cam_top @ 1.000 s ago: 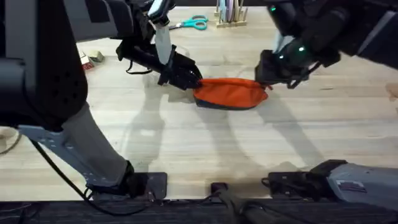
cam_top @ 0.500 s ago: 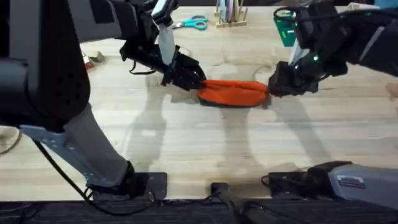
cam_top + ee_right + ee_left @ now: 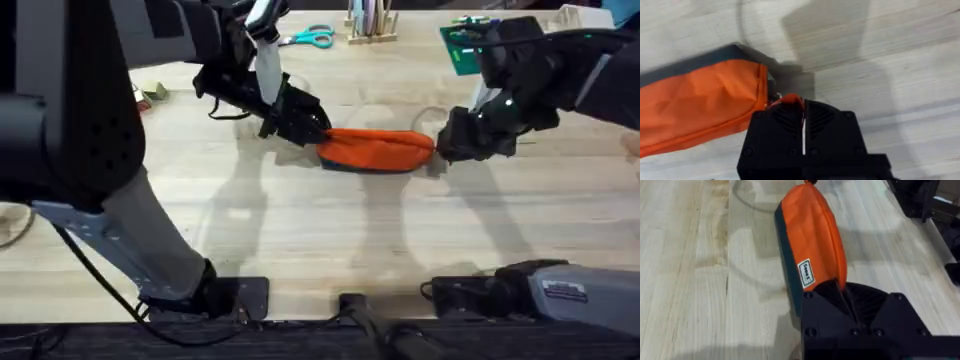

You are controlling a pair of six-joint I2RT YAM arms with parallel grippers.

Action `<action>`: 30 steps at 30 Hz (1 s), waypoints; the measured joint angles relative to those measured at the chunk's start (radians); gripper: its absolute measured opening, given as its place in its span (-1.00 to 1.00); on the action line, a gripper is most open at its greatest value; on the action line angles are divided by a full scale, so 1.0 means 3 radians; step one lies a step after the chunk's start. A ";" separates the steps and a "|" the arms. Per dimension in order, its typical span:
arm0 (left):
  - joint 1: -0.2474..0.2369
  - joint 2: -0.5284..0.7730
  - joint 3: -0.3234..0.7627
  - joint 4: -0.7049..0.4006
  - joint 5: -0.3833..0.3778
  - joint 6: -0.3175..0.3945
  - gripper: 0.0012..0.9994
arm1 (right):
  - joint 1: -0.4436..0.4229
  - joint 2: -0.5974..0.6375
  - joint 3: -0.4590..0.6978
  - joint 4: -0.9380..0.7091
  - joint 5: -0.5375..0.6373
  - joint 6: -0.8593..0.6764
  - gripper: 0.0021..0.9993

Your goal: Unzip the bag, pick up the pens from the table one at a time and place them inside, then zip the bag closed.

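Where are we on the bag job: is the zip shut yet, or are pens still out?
No loose pens lie beside the bag on the table, so loading looks done. In hand: the left gripper pinches one end of the bag, and the right gripper is shut on the small orange pull at the other end. The bag looks flat and closed, but the zipper line itself isn't clearly visible. Left: confirm closure, then release.

The pencil pouch (image 3: 378, 150) lies lengthwise across the middle of the table (image 3: 330, 240). The left gripper (image 3: 312, 127) is clamped on its left end, the right gripper (image 3: 443, 147) on its right end. Scissors (image 3: 305, 38) and a pen holder (image 3: 371, 22) sit behind, along the far edge.
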 joint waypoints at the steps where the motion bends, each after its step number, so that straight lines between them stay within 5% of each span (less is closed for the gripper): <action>1: 0.0001 0.0000 0.0000 0.0001 -0.0002 0.0000 -0.92 | 0.0000 0.0000 0.0020 -0.0008 0.0006 -0.0005 -0.94; 2: 0.0010 -0.0001 0.0000 0.0003 -0.0010 0.0000 -0.92 | 0.0013 -0.0022 0.0101 -0.0033 0.0040 -0.0017 -0.88; 8: 0.0065 -0.0001 0.0000 -0.0013 -0.0064 0.0000 -0.92 | 0.0062 -0.0240 0.0254 -0.0107 0.0194 -0.0258 0.81; 9: 0.0070 0.0000 0.0000 -0.0013 -0.0067 0.0000 -0.92 | 0.0089 -0.0291 0.0267 -0.0126 0.0193 -0.0296 0.95; 28: 0.0071 0.0000 0.0000 -0.0012 -0.0074 0.0001 -0.90 | 0.0552 -0.1386 0.0274 -0.0494 0.0183 -0.0459 1.00; 30: 0.0072 0.0000 0.0000 -0.0018 -0.0072 0.0008 -0.42 | 0.0615 -0.1470 0.0274 -0.0512 0.0183 -0.0467 1.00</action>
